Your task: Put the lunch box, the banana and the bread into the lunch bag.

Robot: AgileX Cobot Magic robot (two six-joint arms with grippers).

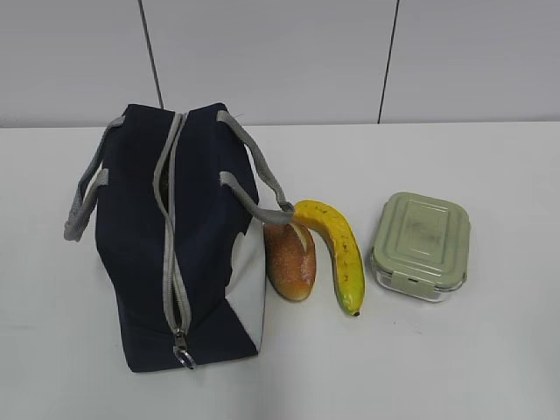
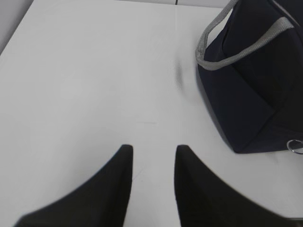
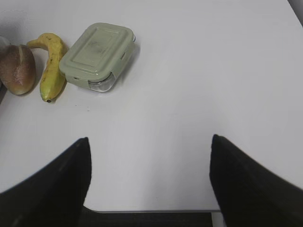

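Observation:
The navy lunch bag (image 1: 166, 245) stands at the left of the white table, its grey zipper open and the ring pull (image 1: 183, 354) at the near end. The bread (image 1: 290, 259) leans against its white side panel. The banana (image 1: 341, 252) lies next to the bread, and the lunch box (image 1: 422, 245) with its sage-green lid sits further right. Neither gripper shows in the exterior view. My left gripper (image 2: 153, 150) is open and empty over bare table, left of the bag (image 2: 253, 80). My right gripper (image 3: 149, 141) is wide open and empty, well short of the lunch box (image 3: 97, 55), banana (image 3: 51, 64) and bread (image 3: 18, 69).
The table's near edge (image 3: 151, 210) lies right under my right gripper. A grey panelled wall (image 1: 280, 61) stands behind the table. The bag's grey handles (image 1: 87, 197) hang out to both sides.

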